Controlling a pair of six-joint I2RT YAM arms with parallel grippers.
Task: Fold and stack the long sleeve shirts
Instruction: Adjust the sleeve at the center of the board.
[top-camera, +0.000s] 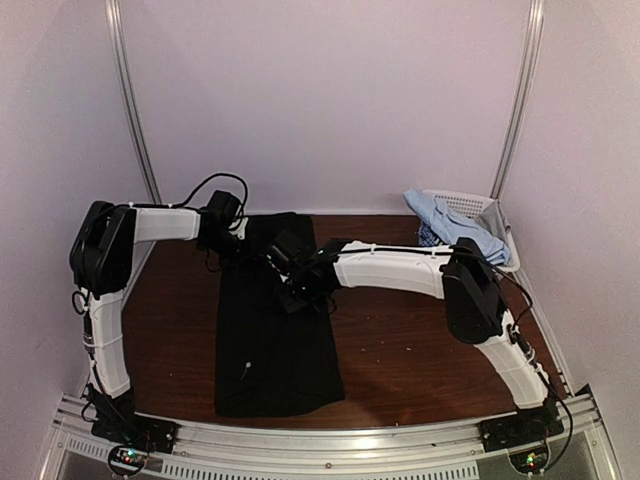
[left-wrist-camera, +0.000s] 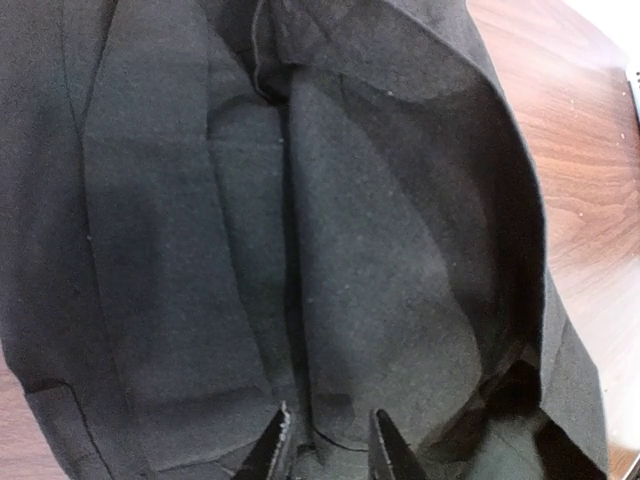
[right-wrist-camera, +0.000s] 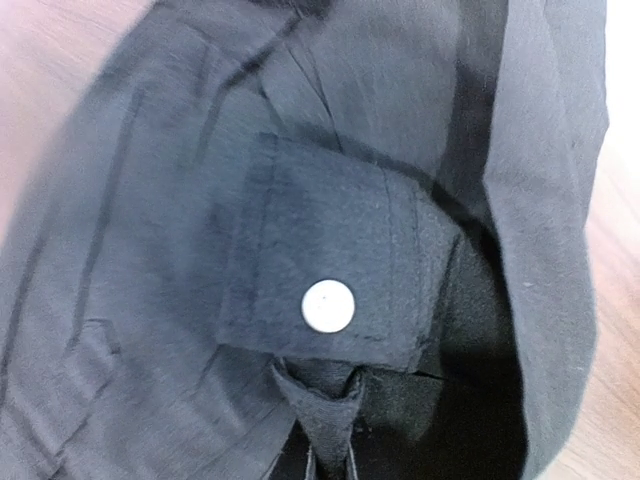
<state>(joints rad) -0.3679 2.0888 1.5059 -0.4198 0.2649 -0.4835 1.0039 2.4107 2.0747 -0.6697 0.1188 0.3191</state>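
The plain black long-sleeve cloth shirt (top-camera: 275, 330) lies lengthwise on the brown wooden bench (top-camera: 420, 350), left of centre. It looks soft, light and limp, best pinched at a hem or cuff. The right jaws are clamped on a fold of it beside a pale round button (right-wrist-camera: 328, 305). The left jaws stand apart over its far end. No writing is readable.

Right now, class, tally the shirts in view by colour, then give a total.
Black shirt: 1
Pale blue shirt: 1
Blue-and-white patterned shirt: 1
Total: 3
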